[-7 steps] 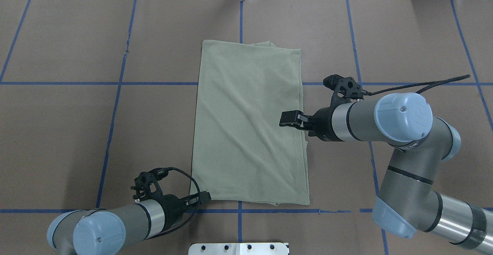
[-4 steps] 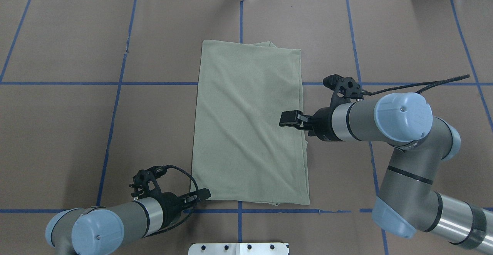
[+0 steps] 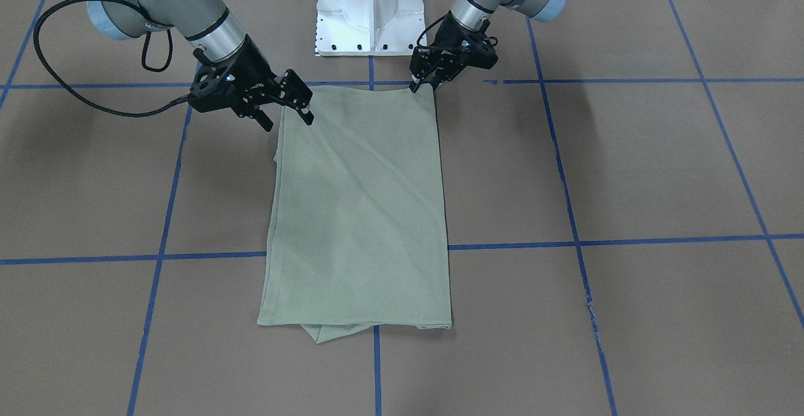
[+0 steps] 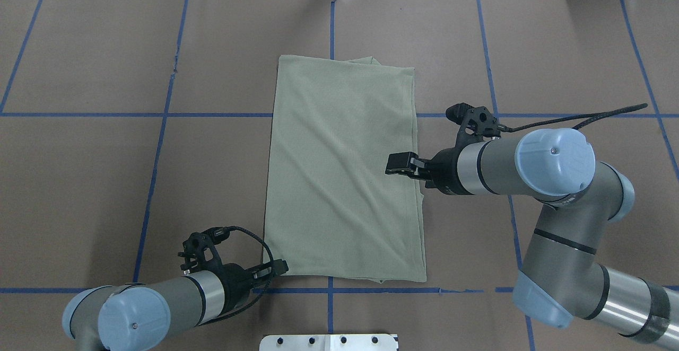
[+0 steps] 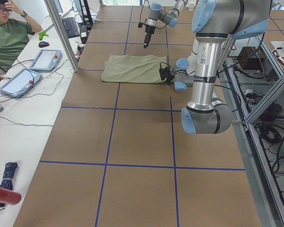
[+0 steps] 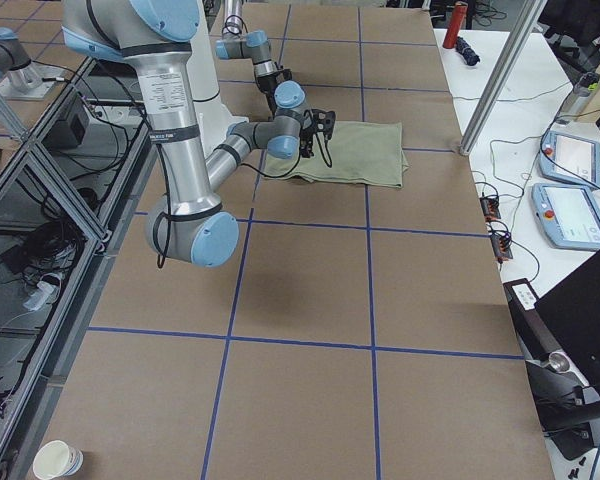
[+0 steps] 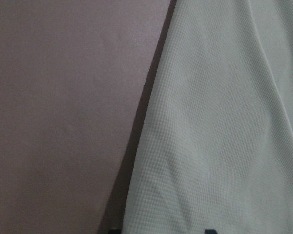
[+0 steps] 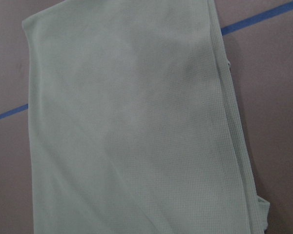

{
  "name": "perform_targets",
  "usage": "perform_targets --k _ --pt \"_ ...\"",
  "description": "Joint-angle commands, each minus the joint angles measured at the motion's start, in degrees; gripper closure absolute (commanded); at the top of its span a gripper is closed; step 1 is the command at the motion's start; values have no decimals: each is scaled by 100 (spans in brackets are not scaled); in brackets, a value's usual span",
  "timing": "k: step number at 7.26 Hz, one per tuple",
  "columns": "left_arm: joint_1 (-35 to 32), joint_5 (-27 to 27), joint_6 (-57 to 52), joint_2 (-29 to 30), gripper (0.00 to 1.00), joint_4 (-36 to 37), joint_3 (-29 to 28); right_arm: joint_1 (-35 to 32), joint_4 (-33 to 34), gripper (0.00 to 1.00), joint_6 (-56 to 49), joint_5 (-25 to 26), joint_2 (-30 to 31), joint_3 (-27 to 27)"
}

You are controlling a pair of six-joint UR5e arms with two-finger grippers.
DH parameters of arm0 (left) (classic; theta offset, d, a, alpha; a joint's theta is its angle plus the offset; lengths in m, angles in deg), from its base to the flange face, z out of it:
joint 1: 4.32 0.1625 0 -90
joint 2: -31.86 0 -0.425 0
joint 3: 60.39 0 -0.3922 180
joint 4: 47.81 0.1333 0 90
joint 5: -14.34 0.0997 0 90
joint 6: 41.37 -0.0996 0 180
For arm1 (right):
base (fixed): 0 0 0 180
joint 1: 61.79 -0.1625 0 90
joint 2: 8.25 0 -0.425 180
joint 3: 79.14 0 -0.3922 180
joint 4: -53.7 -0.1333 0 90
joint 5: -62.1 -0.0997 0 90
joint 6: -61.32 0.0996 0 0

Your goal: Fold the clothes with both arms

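Sage shirt (image 4: 342,170) flat on counter (image 4: 106,181), folded lengthwise. Soft, light; I expect the layers to slide. My left fingers (image 4: 281,267) apart at near corner, right fingers (image 4: 399,162) apart over side edge. Pinch all layers at corners.

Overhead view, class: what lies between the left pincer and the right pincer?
Only the folded sage-green shirt; the overhead view shows its cloth spanning from left pincer to right pincer.

There is one sage-green shirt (image 4: 339,170) on one desk (image 4: 106,181), two robot arms, the left arm (image 4: 170,303) and the right arm (image 4: 498,165), two grippers, the left gripper (image 4: 281,268) and right gripper (image 4: 397,163), and one white pedestal base (image 3: 369,7).
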Motion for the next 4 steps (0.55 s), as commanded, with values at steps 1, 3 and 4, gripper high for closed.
perform_targets --k 1,3,4 --pt "-17 0 0 -8 100 0 34 160 215 1 1202 327 59 54" --pt "-26 0 0 9 100 0 87 920 1493 0 2374 913 59 596" --pt "-26 0 0 18 100 0 96 1482 2179 0 2736 1536 -28 660"
